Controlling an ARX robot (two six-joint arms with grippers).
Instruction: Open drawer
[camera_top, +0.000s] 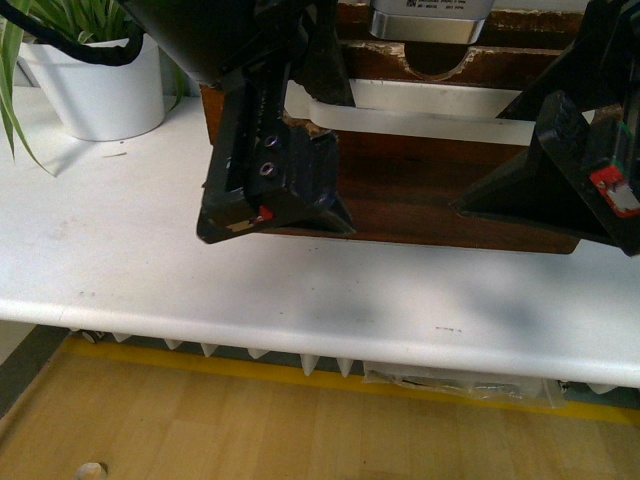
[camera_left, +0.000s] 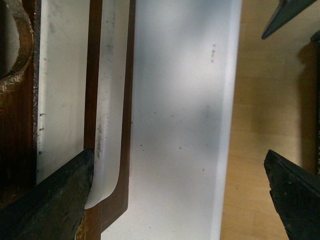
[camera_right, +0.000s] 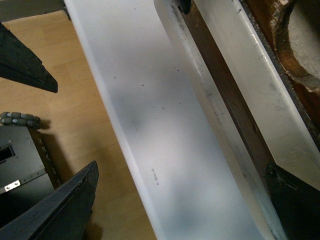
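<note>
Drawer (camera_top: 420, 185) is located on the table (camera_top: 300, 290), white handle (camera_top: 420, 112) facing the robot. Left gripper (camera_left: 178, 157) and right gripper (camera_right: 182, 170) are observed wide open beside the handle's ends, nothing grasped.

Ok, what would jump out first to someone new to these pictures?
In the front view the left gripper and right gripper loom large and black, both open, at either end of the dark-brown drawer with its long white bar handle. At the far left of the white table stands a potted plant.
</note>
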